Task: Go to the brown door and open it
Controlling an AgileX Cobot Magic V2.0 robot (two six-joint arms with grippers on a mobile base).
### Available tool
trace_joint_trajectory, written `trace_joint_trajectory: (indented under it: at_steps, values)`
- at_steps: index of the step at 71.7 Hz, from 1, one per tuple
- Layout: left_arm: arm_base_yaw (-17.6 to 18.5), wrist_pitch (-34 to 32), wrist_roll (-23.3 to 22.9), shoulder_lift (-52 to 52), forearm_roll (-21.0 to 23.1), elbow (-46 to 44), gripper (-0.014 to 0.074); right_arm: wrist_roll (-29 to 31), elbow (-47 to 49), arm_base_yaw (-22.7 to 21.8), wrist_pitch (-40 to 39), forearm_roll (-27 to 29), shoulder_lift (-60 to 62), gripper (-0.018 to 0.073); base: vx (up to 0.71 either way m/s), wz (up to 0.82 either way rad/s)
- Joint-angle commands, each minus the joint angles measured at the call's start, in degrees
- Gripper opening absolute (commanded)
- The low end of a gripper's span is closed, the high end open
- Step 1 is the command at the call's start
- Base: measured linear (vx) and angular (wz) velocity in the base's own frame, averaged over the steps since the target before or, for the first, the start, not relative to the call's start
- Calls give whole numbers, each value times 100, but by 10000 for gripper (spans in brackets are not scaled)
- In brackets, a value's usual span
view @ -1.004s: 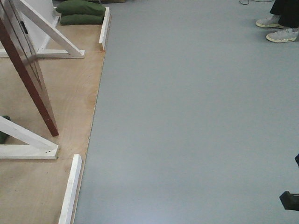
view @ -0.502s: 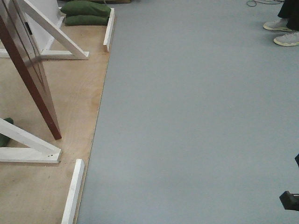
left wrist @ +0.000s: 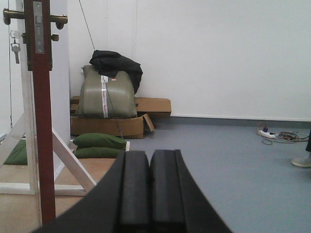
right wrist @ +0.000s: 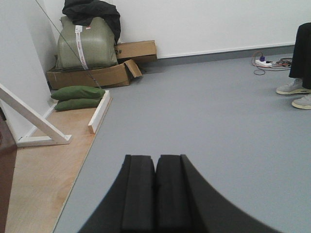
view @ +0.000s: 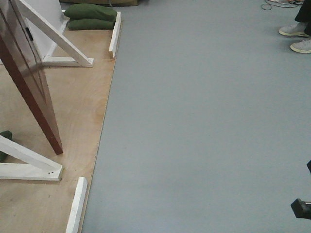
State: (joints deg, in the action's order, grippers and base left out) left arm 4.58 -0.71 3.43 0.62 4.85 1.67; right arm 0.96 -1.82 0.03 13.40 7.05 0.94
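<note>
The brown door [view: 29, 82] stands ajar on the plywood platform at the left, seen edge-on in the left wrist view as a reddish-brown strip [left wrist: 41, 121] with a silver latch plate [left wrist: 38, 26], brass lever handles [left wrist: 57, 20] on both sides and keys [left wrist: 15, 46] hanging to the left. My left gripper [left wrist: 149, 158] is shut with nothing between its pads, low and to the right of the door's edge, apart from it. Over the grey floor, my right gripper [right wrist: 156, 162] is also shut and empty; the door shows there only as a dark sliver [right wrist: 6, 145] at the left edge.
White diagonal braces [view: 53, 36] and base rails [view: 77, 206] frame the plywood platform [view: 80, 111]. Green sandbags [view: 92, 15] lie at its far end, with cardboard boxes [right wrist: 97, 73] and a wrapped bundle [left wrist: 104, 92] behind. A person's shoes [view: 299, 36] stand at the right, cables [left wrist: 277, 135] by the wall.
The whole floor scene has shifted right and down in the front view: the door, braces and sandbags sit further right, the shoes nearer the right edge. Both grippers are unchanged.
</note>
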Motion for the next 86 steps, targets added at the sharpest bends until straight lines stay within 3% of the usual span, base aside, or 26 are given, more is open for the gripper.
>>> trace_joint_trajectory:
  at_steps: [1,86]
  values:
    - [31,-445,-26,146,-37,138,11,51,-11,6,-455,-27,49,0,20,8]
    - [31,-445,-26,146,-37,138,11,51,-11,6,-455,-27,49,0,32,6]
